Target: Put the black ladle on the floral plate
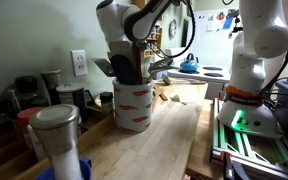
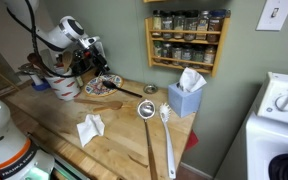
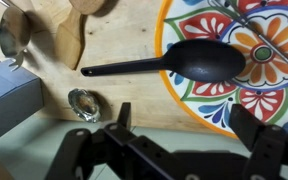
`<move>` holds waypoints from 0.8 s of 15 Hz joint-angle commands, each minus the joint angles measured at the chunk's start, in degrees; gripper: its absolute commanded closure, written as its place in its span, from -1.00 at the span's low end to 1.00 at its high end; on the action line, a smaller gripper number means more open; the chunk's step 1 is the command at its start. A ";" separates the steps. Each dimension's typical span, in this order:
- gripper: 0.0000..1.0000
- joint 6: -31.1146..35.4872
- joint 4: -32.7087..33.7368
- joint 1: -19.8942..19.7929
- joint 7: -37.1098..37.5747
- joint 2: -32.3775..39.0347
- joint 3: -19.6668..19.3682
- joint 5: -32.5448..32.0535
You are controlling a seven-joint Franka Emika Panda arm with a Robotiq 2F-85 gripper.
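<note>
Bare table (image 3: pixel 119 35) open on both sides of the black ladle (image 3: pixel 184 62) handle. Small shiny scrap (image 3: pixel 84 103) sits near the handle, tissue box (image 3: pixel 9 95) left of it. Utensil crock (image 2: pixel 64 87) crowds the floral plate (image 2: pixel 102 88) in an exterior view; crumpled napkin (image 2: pixel 90 128) lies nearer.

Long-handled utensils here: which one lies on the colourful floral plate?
The all-black ladle: its rounded head rests on the floral plate; the metal utensil lies on bare wood.
</note>
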 commanded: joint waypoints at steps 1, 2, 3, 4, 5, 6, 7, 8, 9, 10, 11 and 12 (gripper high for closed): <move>-1.00 4.52 -8.24 -2.60 -9.27 -9.99 -1.28 9.12; -0.99 6.52 -10.64 -3.30 -12.83 -12.85 -1.77 12.08; -1.00 6.53 -12.42 -3.70 -15.87 -15.32 -2.24 14.76; -1.00 7.33 -14.49 -4.13 -19.56 -18.11 -2.64 17.65; -1.00 8.22 -16.48 -4.35 -23.54 -20.91 -2.99 20.87; -1.00 7.85 -17.99 -4.39 -27.13 -23.37 -3.26 24.04; -1.00 5.87 -19.07 -4.14 -29.56 -25.80 -3.05 26.56; -1.00 5.71 -20.44 -3.91 -31.35 -28.41 -2.59 28.20; -1.00 5.04 -21.62 -3.51 -32.81 -30.85 -1.67 29.18; -1.00 3.99 -22.67 -3.19 -33.38 -33.22 -0.47 29.41; -1.00 3.59 -24.07 -2.50 -34.76 -36.07 0.79 29.44; -1.00 2.62 -24.83 -2.03 -35.34 -38.21 2.03 29.26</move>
